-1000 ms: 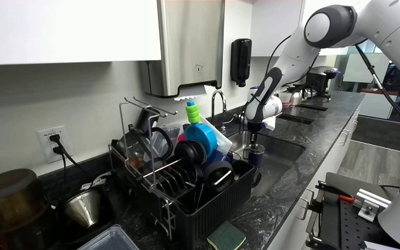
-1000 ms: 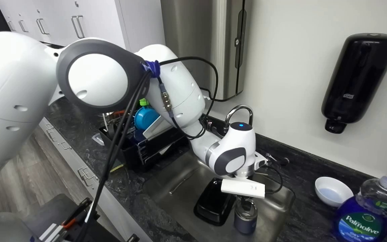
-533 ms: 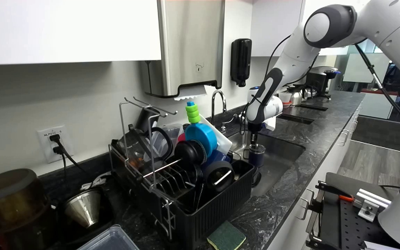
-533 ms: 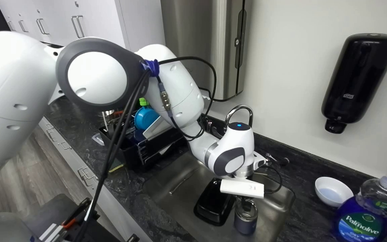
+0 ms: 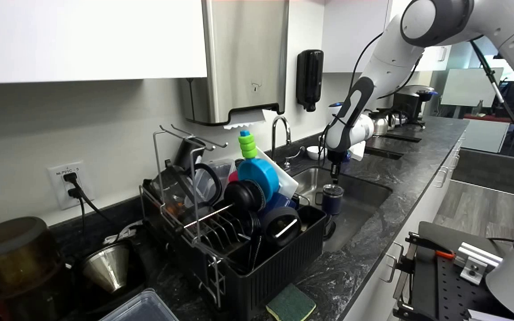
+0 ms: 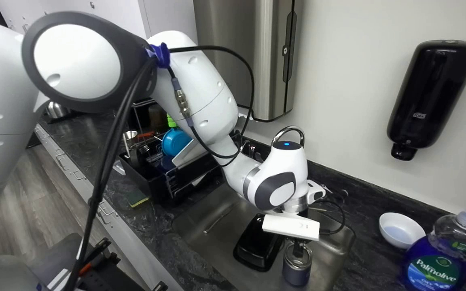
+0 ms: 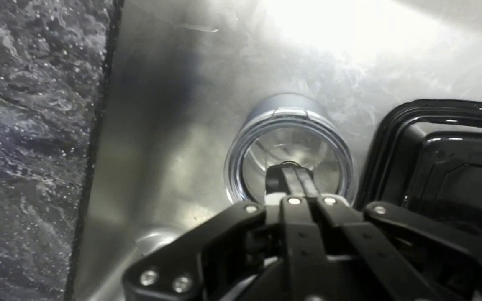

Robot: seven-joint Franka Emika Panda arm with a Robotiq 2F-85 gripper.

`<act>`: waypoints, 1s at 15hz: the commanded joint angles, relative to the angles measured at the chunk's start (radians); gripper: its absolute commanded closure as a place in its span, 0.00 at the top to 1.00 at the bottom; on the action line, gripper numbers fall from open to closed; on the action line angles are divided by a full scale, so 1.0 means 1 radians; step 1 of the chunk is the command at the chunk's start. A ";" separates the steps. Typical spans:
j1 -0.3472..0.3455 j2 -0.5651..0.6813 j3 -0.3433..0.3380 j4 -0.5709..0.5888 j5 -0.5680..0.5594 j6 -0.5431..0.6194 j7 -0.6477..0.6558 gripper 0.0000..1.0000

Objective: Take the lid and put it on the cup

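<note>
The claw (image 7: 290, 172) is clenched, its 2 fingertips together right over the lid (image 7: 291, 142); whether they touch it cannot be told. The lid, clear with a shiny rim, sits on top of the dark blue cup (image 5: 332, 205), which stands upright in the steel sink (image 5: 364, 205). In the wrist view, a black tray (image 7: 467, 175) lies just to the cup's right.

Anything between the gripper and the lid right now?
Nothing visible: the gripper is over the lid, which appears to sit on the cup. The black container lies beside the cup, not between. Contact is unclear.
</note>
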 commanded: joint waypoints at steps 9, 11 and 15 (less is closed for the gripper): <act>-0.006 -0.194 0.022 -0.176 0.008 -0.013 0.071 0.00; -0.025 -0.186 0.037 -0.151 0.068 -0.071 0.084 0.00; -0.067 -0.142 0.066 -0.078 0.196 -0.195 0.082 0.00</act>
